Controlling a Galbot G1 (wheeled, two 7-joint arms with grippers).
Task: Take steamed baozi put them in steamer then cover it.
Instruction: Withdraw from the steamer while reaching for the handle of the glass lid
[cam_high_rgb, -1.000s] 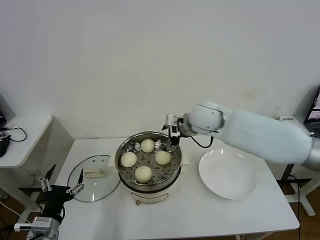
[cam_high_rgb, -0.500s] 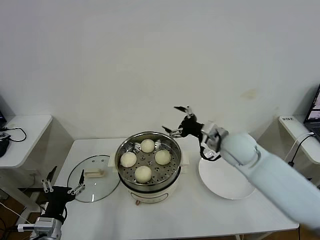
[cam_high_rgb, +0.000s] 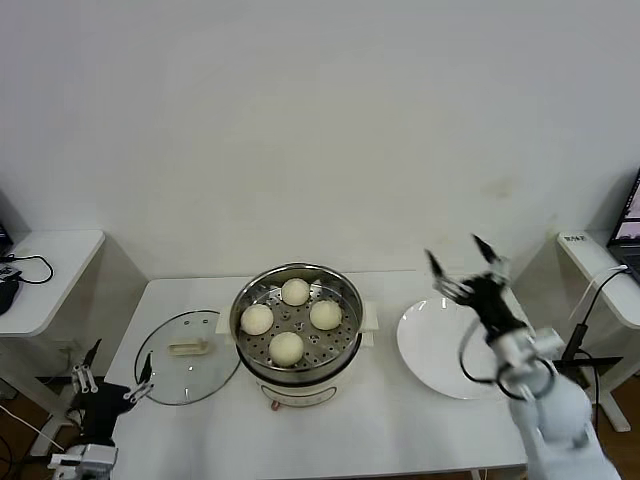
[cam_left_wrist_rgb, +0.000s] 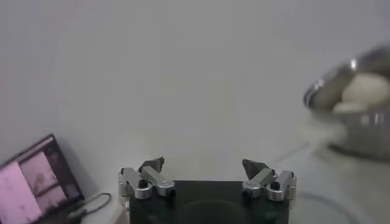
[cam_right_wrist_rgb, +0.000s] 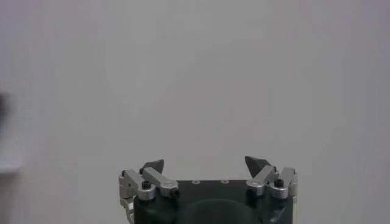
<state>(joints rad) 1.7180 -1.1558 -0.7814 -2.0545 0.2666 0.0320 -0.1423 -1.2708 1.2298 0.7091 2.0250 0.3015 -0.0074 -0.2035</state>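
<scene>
Several cream-white baozi (cam_high_rgb: 287, 346) lie on the perforated tray inside the round steel steamer (cam_high_rgb: 246, 300) at the table's middle. The steamer (cam_left_wrist_rgb: 359, 131) and baozi (cam_left_wrist_rgb: 365, 91) also show in the left wrist view. The clear glass cover (cam_high_rgb: 187, 355) with its cream handle lies flat on the table left of the steamer. My right gripper (cam_high_rgb: 464, 259) is open and empty, raised above the white plate, well right of the steamer. Its wrist view (cam_right_wrist_rgb: 205, 165) shows only blank wall. My left gripper (cam_high_rgb: 110, 372) is open and empty at the table's front left corner, near the cover; it also shows in its wrist view (cam_left_wrist_rgb: 203, 166).
A flat white plate (cam_high_rgb: 430, 350) lies right of the steamer. A white side table (cam_high_rgb: 50, 270) with a cable stands at the far left. A screen (cam_left_wrist_rgb: 39, 182) shows low in the left wrist view. The wall is close behind the table.
My right arm has pulled back from the steamer's far rim, swinging right to above the plate. My left gripper has sunk slightly lower at the front left corner.
</scene>
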